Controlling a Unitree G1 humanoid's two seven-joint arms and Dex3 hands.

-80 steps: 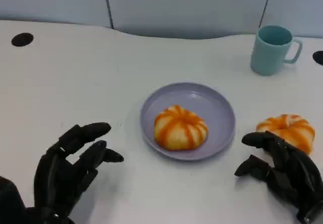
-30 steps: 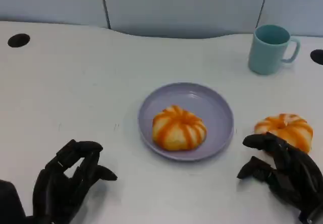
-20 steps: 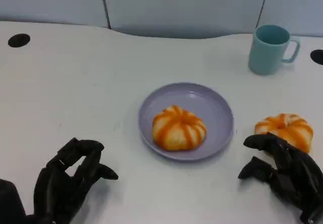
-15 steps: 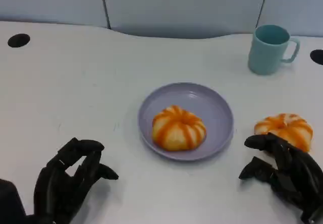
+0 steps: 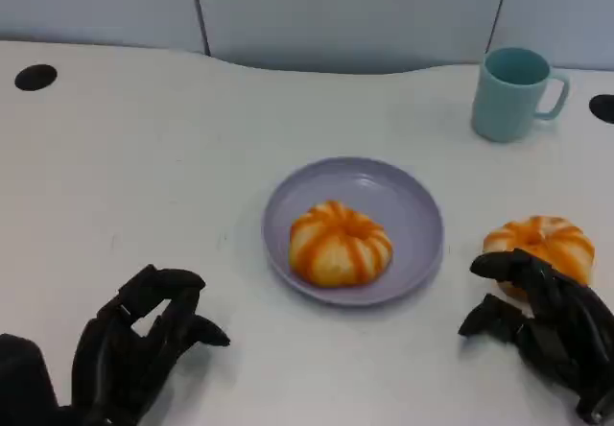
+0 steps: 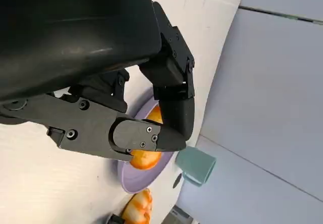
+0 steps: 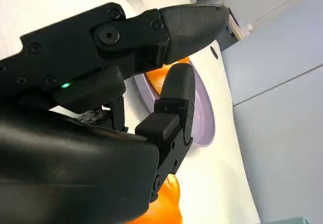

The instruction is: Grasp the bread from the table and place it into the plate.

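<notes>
On the white desk point(image 5: 144, 157), a round orange-striped bread bun point(image 5: 340, 243) lies in the lavender round plate point(image 5: 414, 217). A second orange-striped bread bun point(image 5: 545, 241) sits on the desk right of the plate. The right hand point(image 5: 547, 325) hovers just beside this bun, fingers apart and pointing left toward the plate, holding nothing. The left hand point(image 5: 134, 344) hovers over the desk's near left, fingers curled inward, empty. A teal ceramic mug point(image 5: 512, 93) stands at the far right.
</notes>
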